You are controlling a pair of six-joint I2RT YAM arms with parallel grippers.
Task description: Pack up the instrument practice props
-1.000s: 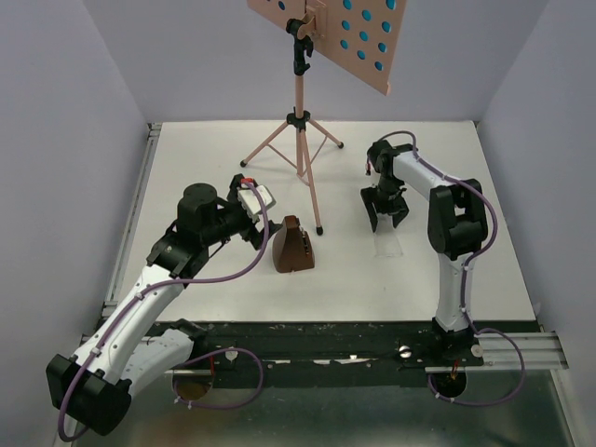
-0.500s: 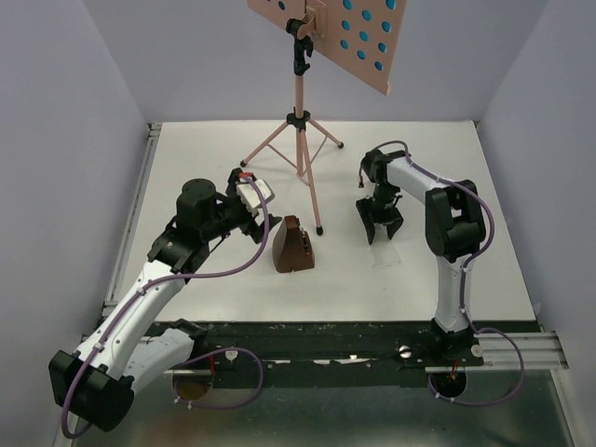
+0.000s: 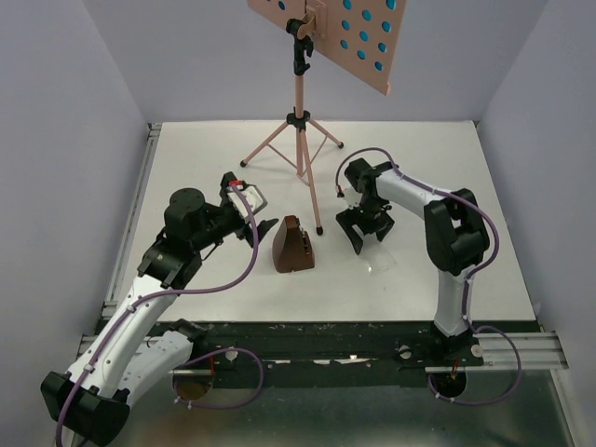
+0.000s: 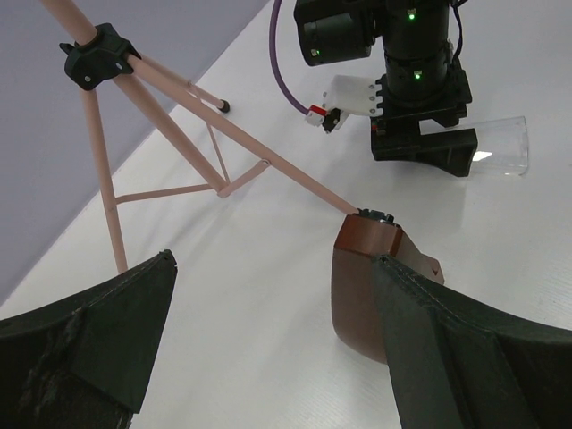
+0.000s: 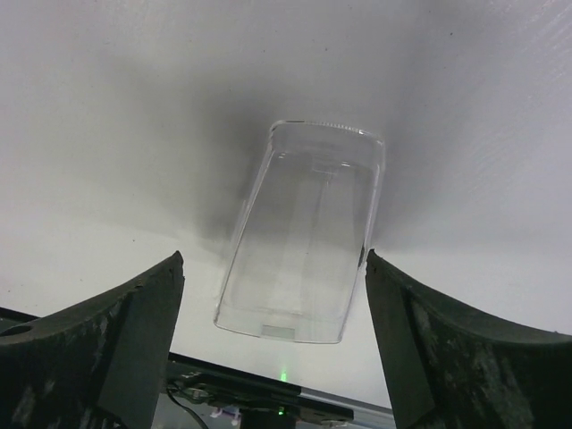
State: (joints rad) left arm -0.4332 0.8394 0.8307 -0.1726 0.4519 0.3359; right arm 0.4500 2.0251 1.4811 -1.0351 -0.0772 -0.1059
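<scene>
1. Table (image 3: 447,186): white; bears all items.
2. Stand (image 3: 300,93): upright on its tripod, desk tilted, blue showing through the holes.
3. Left claw (image 4: 273,268): released, jaws wide, near-left of the stand.
4. Right claw (image 5: 273,259): released, near-right of the stand, above the cover, not gripping it.
5. Metronome (image 3: 291,246): upright, just beside the stand's near foot.
6. Cover (image 5: 304,241): clear, lying flat, near-right of the stand.

The music stand (image 3: 300,112) loses its desk's top beyond the top view's upper edge; blue sheets (image 3: 364,38) show only through holes. The left gripper's (image 4: 274,264) finger (image 4: 465,357) covers the metronome's (image 4: 357,286) lower right
</scene>
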